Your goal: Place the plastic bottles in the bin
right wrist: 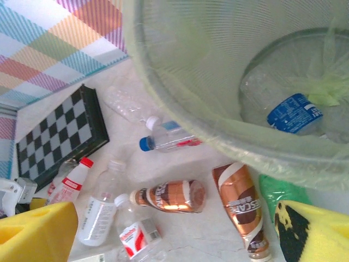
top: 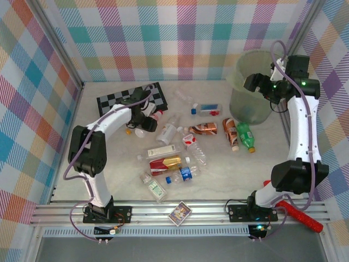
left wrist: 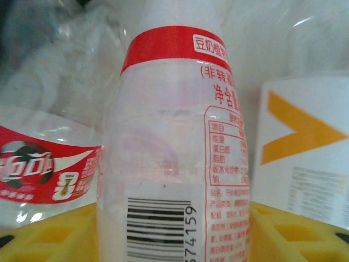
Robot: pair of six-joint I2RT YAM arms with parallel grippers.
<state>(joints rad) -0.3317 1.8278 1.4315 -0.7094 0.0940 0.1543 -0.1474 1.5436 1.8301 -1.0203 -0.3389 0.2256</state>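
Several plastic bottles lie scattered on the table, among them two brown ones (top: 203,128) (right wrist: 240,207), a green one (top: 246,136) and a clear blue-capped one (right wrist: 169,139). My left gripper (top: 143,121) is by the chequered board, closing on a white bottle with a red band (left wrist: 174,164). That bottle fills the gap between the yellow pads (left wrist: 49,234). The pale-green bin (top: 256,87) stands at the back right, with a blue-labelled bottle (right wrist: 294,113) in its bottom. My right gripper (top: 256,82) (right wrist: 174,240) hangs open by the bin's rim (right wrist: 218,125), holding nothing.
The black-and-grey chequered board (top: 131,97) lies at the back left, right behind the left gripper. A small colourful card box (top: 181,213) sits on the front rail. A red tool (top: 297,215) lies at the front right. Plaid walls close in three sides.
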